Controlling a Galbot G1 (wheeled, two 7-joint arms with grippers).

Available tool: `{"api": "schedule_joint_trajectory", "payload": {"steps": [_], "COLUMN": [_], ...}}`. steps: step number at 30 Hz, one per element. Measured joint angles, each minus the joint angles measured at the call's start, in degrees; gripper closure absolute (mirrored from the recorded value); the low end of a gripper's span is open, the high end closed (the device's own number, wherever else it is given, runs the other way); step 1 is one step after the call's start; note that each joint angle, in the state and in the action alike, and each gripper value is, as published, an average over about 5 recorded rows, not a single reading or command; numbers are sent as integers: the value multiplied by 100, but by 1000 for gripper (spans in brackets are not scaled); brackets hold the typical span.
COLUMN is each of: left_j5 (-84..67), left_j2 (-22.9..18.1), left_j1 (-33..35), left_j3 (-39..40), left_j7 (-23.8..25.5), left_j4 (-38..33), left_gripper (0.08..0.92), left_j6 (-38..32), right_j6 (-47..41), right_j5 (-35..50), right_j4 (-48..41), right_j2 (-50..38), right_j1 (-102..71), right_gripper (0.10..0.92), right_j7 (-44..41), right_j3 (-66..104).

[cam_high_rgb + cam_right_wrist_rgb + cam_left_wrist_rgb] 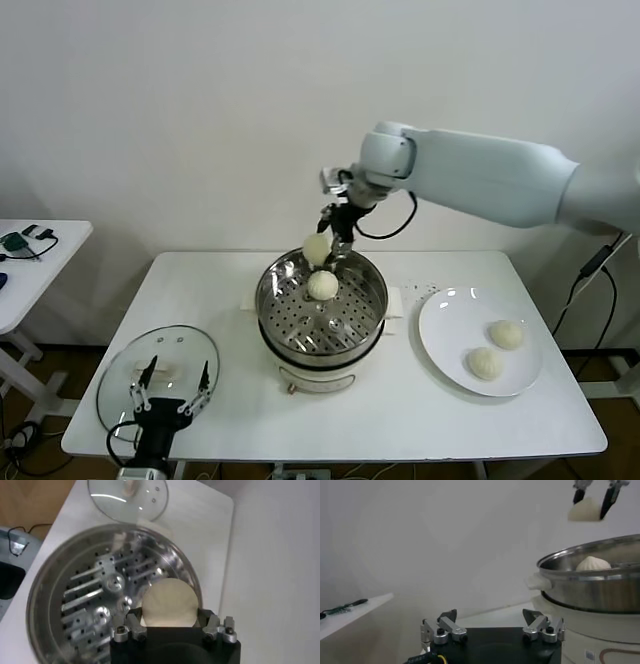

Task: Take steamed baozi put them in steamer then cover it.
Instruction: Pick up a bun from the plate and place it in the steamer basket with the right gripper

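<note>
Above the far rim of the round shiny steel steamer [322,305], the right gripper [330,243] clamps a cream-white round bun [317,248]; another bun [322,285] sits inside. Two buns [496,348] lie on the flat white plate [440,335] right of the steamer. Left of the steamer, the left gripper [172,388] hangs with jaws apart over the clear glass lid [125,375].

From the left wrist, the held bun [584,510] hangs above the steamer [590,582].

From the right wrist, the fingers [131,627] grip the bun [169,602] over the steamer's edge [55,575].

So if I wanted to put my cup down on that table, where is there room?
Bare tabletop runs along the front edge, between the lid and the plate, and at the back left corner behind the lid. The middle is crowded: the steamer sits there, and the right gripper holds a bun above its back rim. The left gripper, jaws open, hovers over the lid.
</note>
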Motion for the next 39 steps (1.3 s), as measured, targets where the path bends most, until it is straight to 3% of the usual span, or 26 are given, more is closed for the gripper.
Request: {"api": "schedule_joint_trajectory", "payload": {"steps": [21,29,39], "left_j5": [-7,-8,-8], "left_j2": [-2,-8,-7], "left_j1": [-126,-143,-124], "left_j3": [-56,-62,-63], "left_j7": [5,5,3], "left_j4": [71,121,133], "left_gripper": [177,177,177], "left_j6": [46,42,32], "right_j6": [-424,-483,-387], "right_j5": [-176,-214,-277], "right_j4": [-32,-6,137], "right_j2": [669,643,322], "right_j1": [-844,-1008,-793], "right_gripper": [313,211,202], "right_j7": [433,487,294], "right_j3": [-249,-179,-75]}}
